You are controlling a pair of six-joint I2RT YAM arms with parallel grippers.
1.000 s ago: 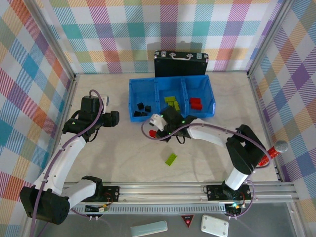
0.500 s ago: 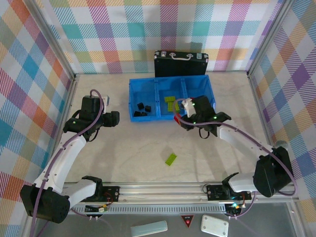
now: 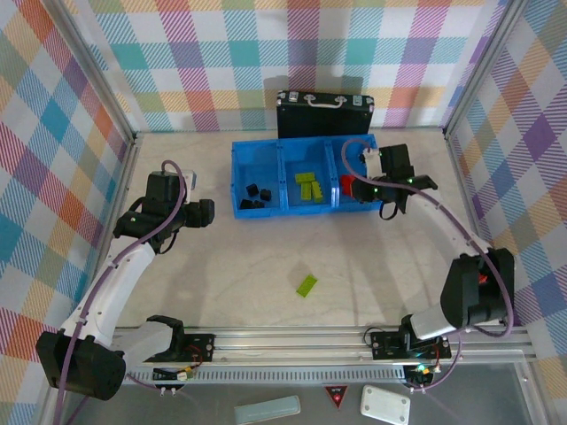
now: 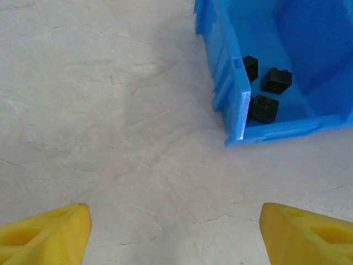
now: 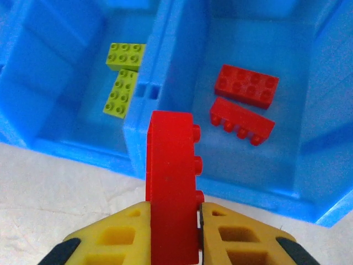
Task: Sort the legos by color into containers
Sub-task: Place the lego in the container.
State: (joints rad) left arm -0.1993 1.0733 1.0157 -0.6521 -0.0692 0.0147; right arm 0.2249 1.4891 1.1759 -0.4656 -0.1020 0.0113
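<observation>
The right gripper (image 5: pixel 172 221) clamps a red lego (image 5: pixel 171 165) between its fingers; swung over from mid-table, it now hangs above the blue bin (image 5: pixel 175 49) wall, red compartment just beyond, so release looks near. The left gripper (image 4: pixel 176 232) gapes empty

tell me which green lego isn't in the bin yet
The lone lime-green brick lying on the table, in front of the blue bin. The other green bricks sit in its middle compartment.

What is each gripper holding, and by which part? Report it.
The right gripper clamps a red elongated plastic brick by one end, studs facing sideways. The left gripper stands open, holding nothing.
</observation>
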